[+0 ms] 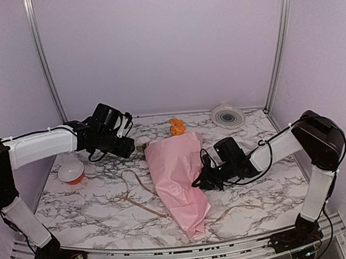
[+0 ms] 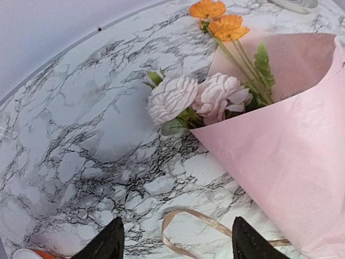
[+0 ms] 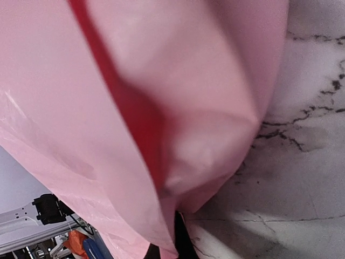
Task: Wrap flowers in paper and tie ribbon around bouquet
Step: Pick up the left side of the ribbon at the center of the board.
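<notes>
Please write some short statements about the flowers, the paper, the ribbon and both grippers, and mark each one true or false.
1. The ribbon is tied around the paper. False: it lies loose on the table, beside the paper's left side.
2. The left gripper is open and holds nothing. True.
3. The flowers stick out of the paper's far, wide end. True.
4. The right gripper hovers over the white bowl. False: it is shut on the paper's right edge, and the bowl sits at the left side of the table.
</notes>
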Controlling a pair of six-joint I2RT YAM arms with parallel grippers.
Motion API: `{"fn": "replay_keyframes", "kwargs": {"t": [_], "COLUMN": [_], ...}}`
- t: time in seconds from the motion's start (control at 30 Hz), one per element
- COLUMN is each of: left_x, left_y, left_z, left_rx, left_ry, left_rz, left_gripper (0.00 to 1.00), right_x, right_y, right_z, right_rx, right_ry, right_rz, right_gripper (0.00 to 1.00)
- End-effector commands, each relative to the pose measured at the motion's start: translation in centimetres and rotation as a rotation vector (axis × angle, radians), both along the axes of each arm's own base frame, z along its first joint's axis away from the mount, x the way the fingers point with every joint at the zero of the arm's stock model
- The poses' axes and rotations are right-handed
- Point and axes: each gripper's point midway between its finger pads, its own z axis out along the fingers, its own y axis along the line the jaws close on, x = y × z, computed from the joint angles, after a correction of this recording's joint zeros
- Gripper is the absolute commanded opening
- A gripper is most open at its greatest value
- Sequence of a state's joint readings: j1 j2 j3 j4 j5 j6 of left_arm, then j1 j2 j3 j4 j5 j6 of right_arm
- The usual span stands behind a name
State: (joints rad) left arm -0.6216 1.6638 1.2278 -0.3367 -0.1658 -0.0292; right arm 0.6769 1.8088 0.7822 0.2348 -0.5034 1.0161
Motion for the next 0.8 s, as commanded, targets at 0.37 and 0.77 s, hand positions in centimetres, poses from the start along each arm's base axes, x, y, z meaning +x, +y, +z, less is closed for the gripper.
{"fn": "replay_keyframes", "kwargs": {"t": [0.37,0.77], "left_x": [-13.2,-13.6], "left_y": [5.4,6.8], "left_z": [-6.2,-10.9], "left_rx": [-0.148,-0.034], "left_ry": [0.203,0.268], "left_rz": [0.313,0.382], "left_gripper": [0.62,0.47], "right_x": [-2.2,-2.2], "right_y": [0.7,0.8], "right_z": [-1.1,-1.2], "right_rx": [0.022,0.005], "right_ry": [-0.047,-0.083], "right_rz": [0.195,0.238], "right_gripper": [0.0,0.0]}}
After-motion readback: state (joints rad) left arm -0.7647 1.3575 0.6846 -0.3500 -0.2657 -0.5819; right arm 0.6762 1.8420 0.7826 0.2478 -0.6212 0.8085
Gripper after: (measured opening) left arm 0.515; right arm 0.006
